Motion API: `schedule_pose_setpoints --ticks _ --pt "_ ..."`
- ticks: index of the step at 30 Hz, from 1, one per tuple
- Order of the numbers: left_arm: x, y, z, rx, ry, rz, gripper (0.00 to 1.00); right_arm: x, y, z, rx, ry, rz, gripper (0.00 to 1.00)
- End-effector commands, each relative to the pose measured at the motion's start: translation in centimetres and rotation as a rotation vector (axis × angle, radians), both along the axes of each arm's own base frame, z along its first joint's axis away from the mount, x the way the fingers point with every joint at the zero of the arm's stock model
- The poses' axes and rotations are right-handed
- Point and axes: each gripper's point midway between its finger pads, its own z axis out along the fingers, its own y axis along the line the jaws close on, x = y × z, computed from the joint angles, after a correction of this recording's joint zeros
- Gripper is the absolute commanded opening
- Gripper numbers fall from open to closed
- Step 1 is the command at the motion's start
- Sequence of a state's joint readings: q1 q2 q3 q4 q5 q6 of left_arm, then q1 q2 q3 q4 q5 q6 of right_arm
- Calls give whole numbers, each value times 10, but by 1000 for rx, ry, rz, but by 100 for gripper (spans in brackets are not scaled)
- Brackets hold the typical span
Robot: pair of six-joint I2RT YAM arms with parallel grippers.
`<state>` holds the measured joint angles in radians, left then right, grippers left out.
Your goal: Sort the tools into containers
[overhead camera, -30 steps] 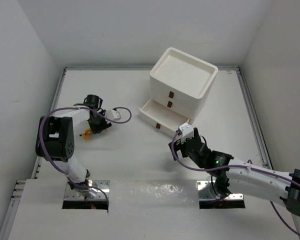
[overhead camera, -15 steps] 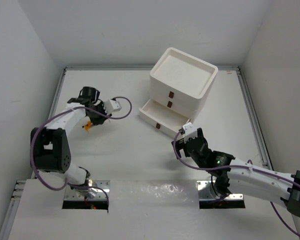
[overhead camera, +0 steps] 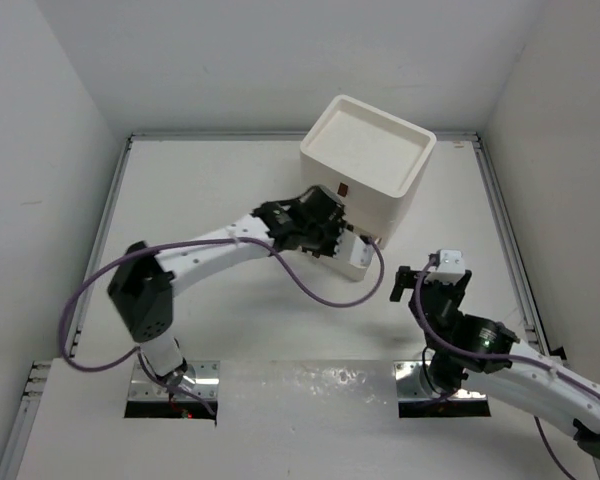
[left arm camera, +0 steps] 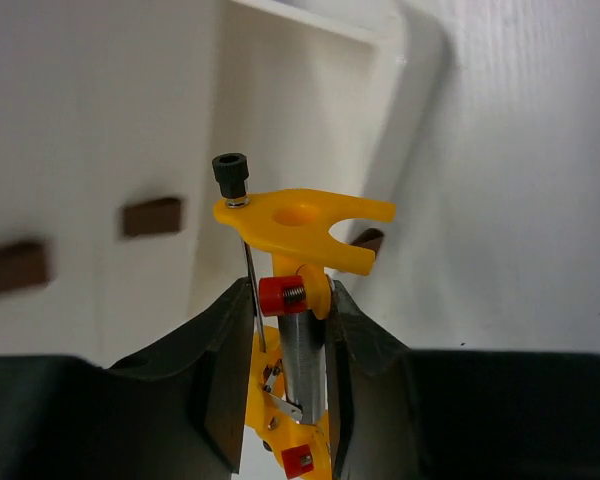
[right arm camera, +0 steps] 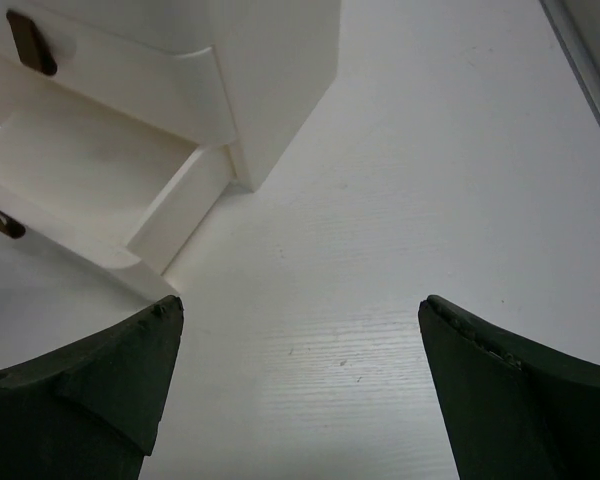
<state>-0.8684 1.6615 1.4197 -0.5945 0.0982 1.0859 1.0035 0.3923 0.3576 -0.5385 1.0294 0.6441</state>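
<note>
Top external view: left hand [overhead camera: 318, 228] clenched on a yellow plastic tool with metal shaft [left arm camera: 298, 215], over the white box-shaped drawer unit [overhead camera: 365, 150], at its pulled-out bottom drawer [right arm camera: 100, 170]; right hand [right arm camera: 300, 305] spread wide above white counter [overhead camera: 210, 190], just off the drawer's corner.

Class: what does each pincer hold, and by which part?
Left pincer clamps the yellow fork-ended tool with red knobs by its lower body; right pincer holds nothing.

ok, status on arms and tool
Left end effector shut on yellow tool, at open bottom drawer. Right end effector open, empty. Nothing in the way.
</note>
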Motion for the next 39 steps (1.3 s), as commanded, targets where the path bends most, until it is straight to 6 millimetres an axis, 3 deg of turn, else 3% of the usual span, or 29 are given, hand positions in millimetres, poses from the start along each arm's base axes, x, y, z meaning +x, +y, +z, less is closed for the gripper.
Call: schedule_pose_setpoints --ticks 1,2,3,7,9,11,18,20,21,22,26,29,32,37,39 --pt "24 -4 -27 190 -156 -70 0 -6 -20 2 56 -31 -82 99" --pt "30 -11 -34 201 -171 -79 0 -7 -21 2 67 -37 -85 99" --pt "40 -21 -24 171 -219 -74 0 -8 -22 -1 79 -36 -82 99" --pt "59 -45 -15 128 -293 -94 0 -9 -24 -10 38 -13 -90 99" --pt "63 -54 -18 114 -313 -101 0 -8 -24 -11 8 2 -92 99" --pt "63 -54 -29 156 -330 -133 0 -7 -21 -12 -42 30 -85 99" --pt "70 -62 -36 192 -386 -184 0 0 -3 -12 -64 47 -31 99" --pt "72 -63 -45 212 -385 -193 16 0 -1 -14 -58 50 -23 99" --pt "69 -61 -51 233 -369 -209 28 0 0 -13 -53 49 -19 99" --pt "67 -61 -54 231 -358 -217 54 0 0 -13 -51 50 -18 99" --pt "66 -62 -59 218 -353 -211 72 -1 -2 -8 -49 46 -21 99" --pt "71 -67 -42 162 -381 -169 77 -1 -1 -7 -51 50 -18 99" --pt "72 -72 -12 71 -373 -110 77 0 1 -7 -63 54 -12 99" --pt "56 -73 61 -161 -260 40 78 3 7 9 -13 28 -2 99" --pt "39 -63 71 -188 -159 82 78 3 1 16 -8 7 -31 99"
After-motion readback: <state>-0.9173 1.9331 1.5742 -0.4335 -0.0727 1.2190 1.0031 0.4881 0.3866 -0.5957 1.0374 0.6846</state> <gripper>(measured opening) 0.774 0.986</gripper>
